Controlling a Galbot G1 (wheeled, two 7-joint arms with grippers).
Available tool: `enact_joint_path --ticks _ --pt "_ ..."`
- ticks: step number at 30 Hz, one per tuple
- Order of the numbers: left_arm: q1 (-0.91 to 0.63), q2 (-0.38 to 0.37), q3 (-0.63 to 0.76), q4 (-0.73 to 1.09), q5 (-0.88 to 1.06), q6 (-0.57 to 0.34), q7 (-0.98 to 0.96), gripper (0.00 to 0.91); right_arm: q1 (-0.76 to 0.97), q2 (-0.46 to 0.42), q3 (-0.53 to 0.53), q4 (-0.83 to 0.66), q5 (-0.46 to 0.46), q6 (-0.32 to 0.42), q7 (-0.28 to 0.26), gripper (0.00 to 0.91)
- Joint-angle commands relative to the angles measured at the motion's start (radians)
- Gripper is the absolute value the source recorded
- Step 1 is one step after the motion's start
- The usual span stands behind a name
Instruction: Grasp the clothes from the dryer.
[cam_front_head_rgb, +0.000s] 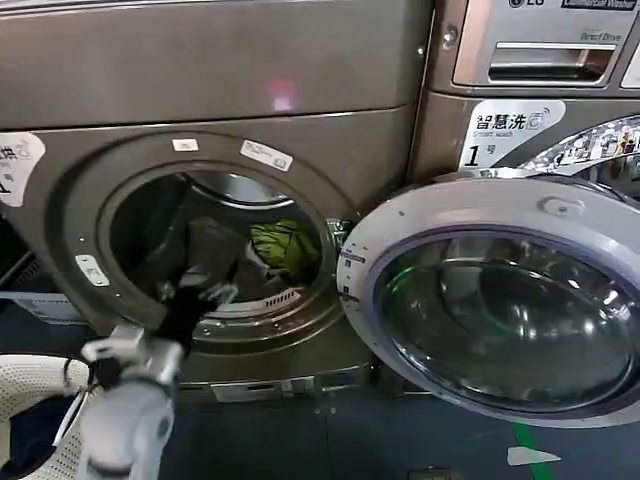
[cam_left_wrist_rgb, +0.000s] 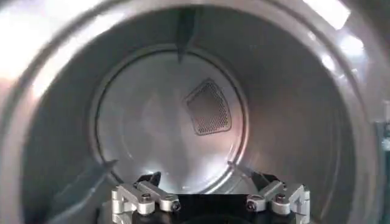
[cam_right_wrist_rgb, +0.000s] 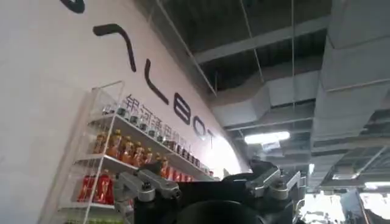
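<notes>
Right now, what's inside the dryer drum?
Inside the dryer drum lie a yellow-green garment and a dark grey garment. The left gripper reaches through the opening and covers part of the drum floor; anything beneath the clothes is hidden.

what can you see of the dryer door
The dryer door is round, with a pale grey rim around a dark, domed glass window that reflects the room. It is swung fully open to the right of the drum opening, hinged at its left edge beside the opening, and tilted toward the camera. Nothing touches it; the left gripper is at the opening.
</notes>
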Motion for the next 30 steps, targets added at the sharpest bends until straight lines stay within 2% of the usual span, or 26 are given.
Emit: enact_joint_path --ticks 1,17,21,25,30 --pt "-0.272 -0.035 0.020 0.407 0.055 -0.054 0.007 0.907 -0.001 -0.004 0.003 -0.003 0.000 0.002 -0.001 0.907" --pt "-0.555 -0.091 -0.024 0.928 0.192 -0.158 0.113 0.907 0.024 -0.002 -0.008 -0.022 0.001 0.019 -0.021 0.907" --pt "-0.579 -0.064 0.059 0.957 0.217 -0.091 0.259 0.907 0.021 -0.002 -0.008 -0.027 0.001 0.025 -0.026 0.907" --pt "-0.614 -0.028 0.147 1.003 0.247 -0.075 0.474 0.907 0.017 0.000 -0.008 -0.022 0.003 0.027 -0.026 0.907" --pt "-0.684 -0.011 0.281 1.089 0.338 -0.128 0.630 0.907 0.011 -0.001 -0.004 -0.022 0.004 0.029 -0.026 0.907"
